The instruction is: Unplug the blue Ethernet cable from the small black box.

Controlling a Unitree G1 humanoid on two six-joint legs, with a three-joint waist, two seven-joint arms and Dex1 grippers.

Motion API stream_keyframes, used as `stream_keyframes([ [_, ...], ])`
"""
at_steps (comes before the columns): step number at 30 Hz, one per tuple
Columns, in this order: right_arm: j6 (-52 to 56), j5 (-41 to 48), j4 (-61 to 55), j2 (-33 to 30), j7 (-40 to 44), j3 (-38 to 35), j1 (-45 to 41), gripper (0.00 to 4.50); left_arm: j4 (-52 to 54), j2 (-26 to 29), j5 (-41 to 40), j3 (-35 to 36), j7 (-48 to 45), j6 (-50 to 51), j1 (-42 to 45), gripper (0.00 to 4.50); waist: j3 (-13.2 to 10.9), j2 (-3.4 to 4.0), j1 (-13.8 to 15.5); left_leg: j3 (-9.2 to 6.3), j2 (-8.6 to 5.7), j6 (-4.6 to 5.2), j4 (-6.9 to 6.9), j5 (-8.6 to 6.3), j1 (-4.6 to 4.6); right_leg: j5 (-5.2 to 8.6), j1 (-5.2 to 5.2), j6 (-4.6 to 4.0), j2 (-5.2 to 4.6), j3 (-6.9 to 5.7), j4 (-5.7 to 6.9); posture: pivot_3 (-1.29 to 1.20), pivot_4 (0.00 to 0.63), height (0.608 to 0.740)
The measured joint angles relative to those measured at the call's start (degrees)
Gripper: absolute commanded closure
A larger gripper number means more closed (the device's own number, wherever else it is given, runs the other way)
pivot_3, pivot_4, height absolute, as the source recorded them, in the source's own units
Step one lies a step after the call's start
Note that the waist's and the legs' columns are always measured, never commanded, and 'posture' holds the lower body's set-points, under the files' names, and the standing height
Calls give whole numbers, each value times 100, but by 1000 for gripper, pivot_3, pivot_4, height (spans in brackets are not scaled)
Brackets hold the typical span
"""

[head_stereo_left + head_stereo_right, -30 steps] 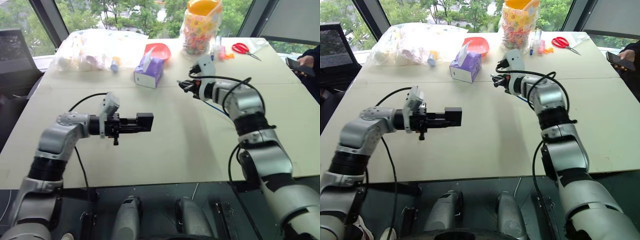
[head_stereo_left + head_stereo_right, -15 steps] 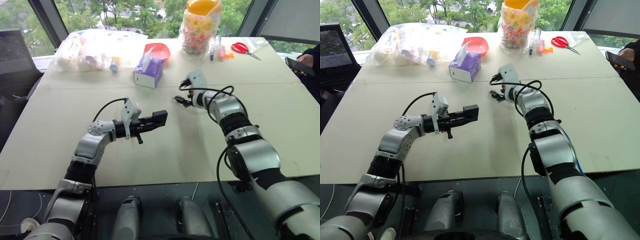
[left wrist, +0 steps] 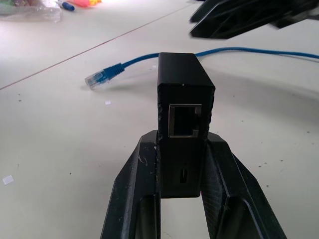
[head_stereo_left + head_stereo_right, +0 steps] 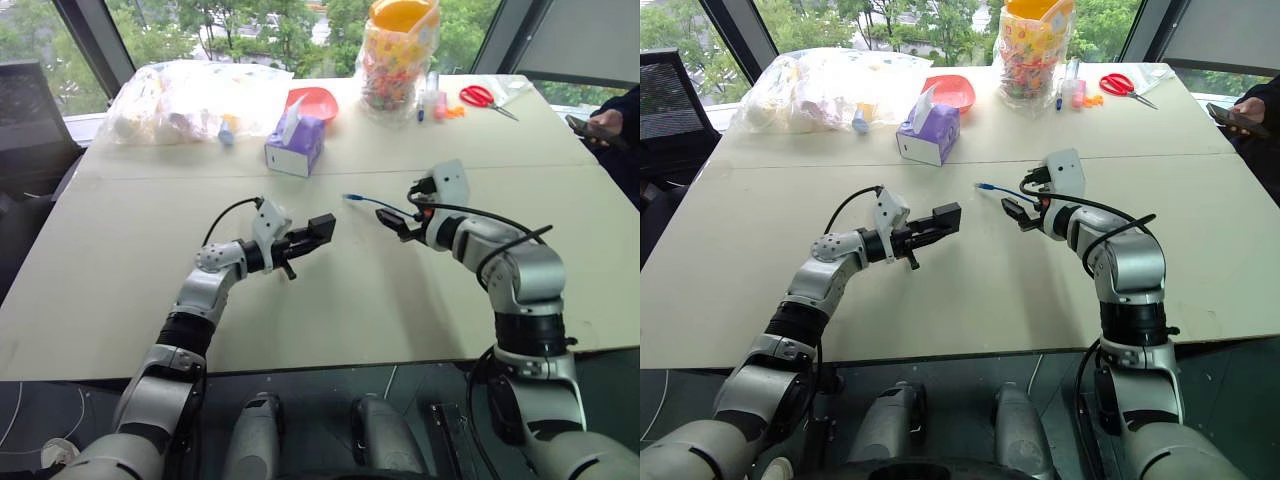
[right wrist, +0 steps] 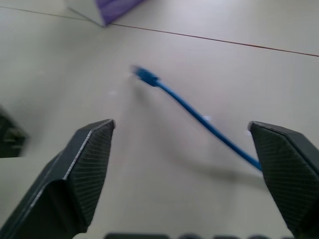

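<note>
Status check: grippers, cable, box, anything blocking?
Left gripper shut on the small black box, port empty. Right gripper open, holding nothing. Blue Ethernet cable unplugged, lying on the table. Nothing in the way.

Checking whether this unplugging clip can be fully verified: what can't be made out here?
- Blue Ethernet cable: its far end is hidden behind the right hand and arm in the eye views.
- Cable plug: blurred in the right wrist view.
- Small black box: its lower part sits between the left hand's fingers.

Blue Ethernet cable (image 4: 375, 203) dropped onto table (image 4: 330, 300)
</note>
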State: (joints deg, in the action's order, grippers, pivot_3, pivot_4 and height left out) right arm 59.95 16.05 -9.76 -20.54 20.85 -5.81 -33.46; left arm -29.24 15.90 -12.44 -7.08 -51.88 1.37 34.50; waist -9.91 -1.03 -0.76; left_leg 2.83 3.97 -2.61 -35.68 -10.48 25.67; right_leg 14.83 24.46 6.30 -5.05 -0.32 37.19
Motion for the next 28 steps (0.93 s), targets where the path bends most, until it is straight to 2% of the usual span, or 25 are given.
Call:
stream_keyframes([
  [2,228,123,-316,29,-24,-11,110,63,-218,-3,65,3,10,-211,3,4024,0,0,7,0,0,0,-2,0,1,0,0,0,0,0,0,0,150,735],
  [4,427,263,-551,31,-24,-15,192,0,-382,-3,72,22,4,-355,6,3002,0,0,10,0,0,0,-2,0,3,1,-1,-1,-1,0,-2,0,150,735],
  [7,614,391,-783,31,-34,-18,273,0,-566,6,107,33,-36,-497,13,1785,0,0,10,0,0,0,-2,0,2,1,-1,-2,-1,0,-3,0,150,735],
  [9,711,481,-882,23,-29,-21,325,0,-606,22,121,59,-94,-570,14,811,0,-1,10,0,0,0,-2,0,2,2,-2,-3,-1,0,-3,0,150,735],
  [11,800,563,-952,-48,15,-17,371,0,-608,69,121,78,-173,-569,13,127,0,-1,9,0,0,0,-2,0,2,2,-2,-4,-1,0,-3,0,150,735],
  [18,856,871,-1144,-524,434,54,460,0,-403,281,-5,184,-417,-252,-60,49,0,-1,4,-1,0,1,0,-1,4,6,-2,-11,-1,0,-9,0,150,735],
  [22,811,1242,-1525,-1186,1117,159,790,0,433,815,-237,391,-657,325,-453,49,0,-1,-11,-2,1,6,4,-4,3,8,-1,-14,-1,0,-10,0,150,735],
  [28,699,1580,-1840,-1373,1484,239,1026,0,1842,1305,-756,700,-685,1328,-859,49,-1,-3,12,-3,2,6,-4,-4,3,13,-6,-23,-2,0,-12,0,150,735],
])
